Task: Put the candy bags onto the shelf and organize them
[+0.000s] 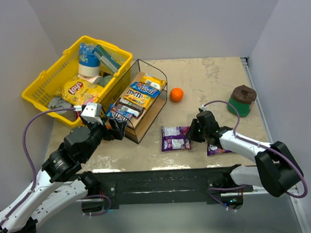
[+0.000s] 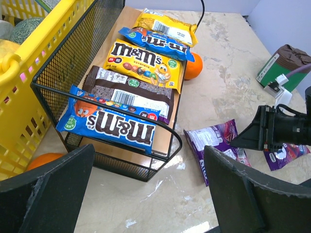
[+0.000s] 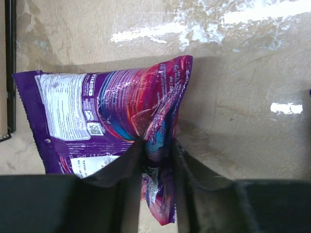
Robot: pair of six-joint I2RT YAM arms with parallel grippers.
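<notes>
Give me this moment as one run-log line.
left gripper open near shelf end | right gripper shut on purple bag edge | shelf holds five candy bags | second purple bag loose on table

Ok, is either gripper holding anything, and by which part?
Right gripper pinches the purple bag by its crumpled edge nearest that arm. Left gripper is open, holding nothing.

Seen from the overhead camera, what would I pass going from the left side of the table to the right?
Yellow basket → black wire shelf → orange → green-and-brown container. I skip the purple candy bag, which lies directly in front of the orange.
</notes>
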